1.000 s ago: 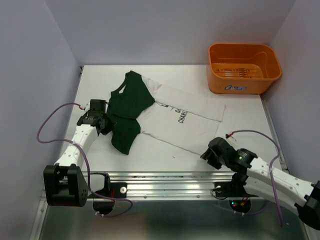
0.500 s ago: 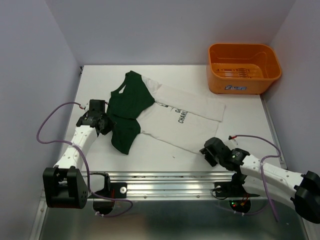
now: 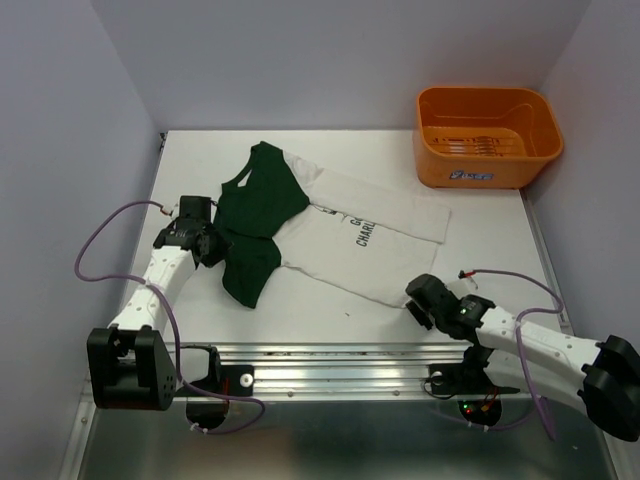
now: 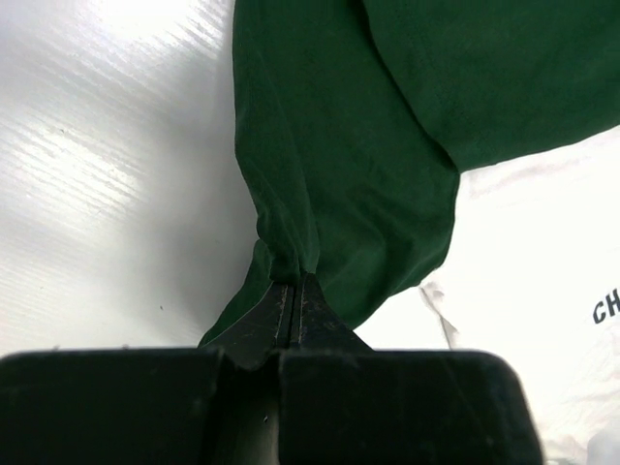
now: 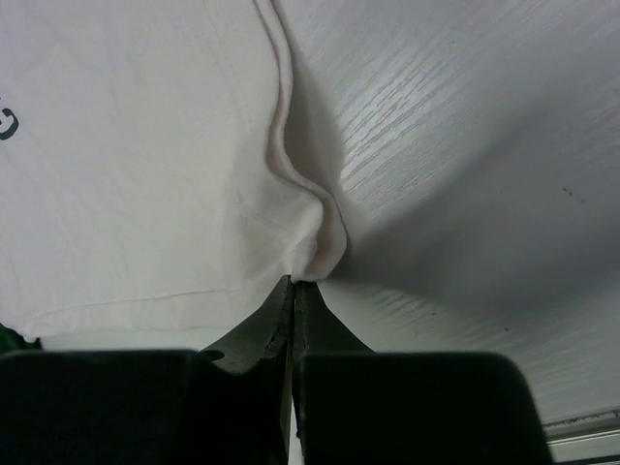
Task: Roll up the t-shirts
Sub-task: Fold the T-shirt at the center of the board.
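Note:
One white t-shirt (image 3: 340, 235) with dark green sleeves and shoulders lies flat across the white table, collar to the left, hem to the right. My left gripper (image 3: 212, 247) is shut on the near green sleeve (image 4: 339, 174), whose cloth bunches up at the fingertips (image 4: 308, 291). At the near right, my right gripper (image 3: 413, 300) is shut on the near hem corner of the t-shirt (image 5: 145, 174). The white cloth puckers right at its tips (image 5: 305, 295).
An empty orange basket (image 3: 488, 134) stands at the far right corner of the table (image 3: 300, 310). Grey walls close in on the left, back and right. A metal rail runs along the near edge.
My right gripper moved down and left to the hem corner and shut on it. The left gripper kept its hold on the sleeve, shifting slightly.

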Available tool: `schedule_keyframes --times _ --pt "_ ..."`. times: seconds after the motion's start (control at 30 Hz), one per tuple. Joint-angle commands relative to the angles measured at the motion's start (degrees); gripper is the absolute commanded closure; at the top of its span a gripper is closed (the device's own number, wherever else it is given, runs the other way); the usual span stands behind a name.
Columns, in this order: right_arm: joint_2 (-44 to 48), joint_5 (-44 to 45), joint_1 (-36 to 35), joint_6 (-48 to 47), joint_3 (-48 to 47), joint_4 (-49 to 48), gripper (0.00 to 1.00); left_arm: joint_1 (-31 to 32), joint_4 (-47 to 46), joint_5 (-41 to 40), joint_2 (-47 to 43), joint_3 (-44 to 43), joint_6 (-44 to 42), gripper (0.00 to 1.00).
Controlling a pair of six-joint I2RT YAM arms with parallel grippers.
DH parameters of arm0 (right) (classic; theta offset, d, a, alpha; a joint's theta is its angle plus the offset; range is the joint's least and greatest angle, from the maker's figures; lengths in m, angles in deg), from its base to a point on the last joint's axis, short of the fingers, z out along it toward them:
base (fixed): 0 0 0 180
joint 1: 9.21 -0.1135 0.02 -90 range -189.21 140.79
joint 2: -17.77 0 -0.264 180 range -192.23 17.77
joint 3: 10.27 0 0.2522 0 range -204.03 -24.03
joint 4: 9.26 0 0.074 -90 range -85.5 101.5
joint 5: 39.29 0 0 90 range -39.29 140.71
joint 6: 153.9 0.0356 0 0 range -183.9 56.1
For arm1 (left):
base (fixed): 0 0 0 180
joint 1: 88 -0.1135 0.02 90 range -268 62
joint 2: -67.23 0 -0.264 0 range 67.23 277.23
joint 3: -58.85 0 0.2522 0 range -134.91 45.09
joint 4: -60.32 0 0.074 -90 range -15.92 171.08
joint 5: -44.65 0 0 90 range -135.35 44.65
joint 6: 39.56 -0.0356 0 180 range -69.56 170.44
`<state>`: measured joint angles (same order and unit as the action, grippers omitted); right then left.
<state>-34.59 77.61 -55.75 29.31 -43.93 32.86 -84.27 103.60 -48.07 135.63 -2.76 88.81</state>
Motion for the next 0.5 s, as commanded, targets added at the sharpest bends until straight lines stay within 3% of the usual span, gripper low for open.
schedule_keyframes --times 0.0,0.47 --pt "-0.03 3.25 -0.21 -1.44 -3.38 1.78 0.99 0.05 0.89 -0.18 -2.83 -2.51 -0.4 1.0" --pt "3.58 1.5 -0.21 -10.94 -10.5 8.2 0.99 -0.04 5.2 0.35 -9.59 -2.95 1.44 1.0"
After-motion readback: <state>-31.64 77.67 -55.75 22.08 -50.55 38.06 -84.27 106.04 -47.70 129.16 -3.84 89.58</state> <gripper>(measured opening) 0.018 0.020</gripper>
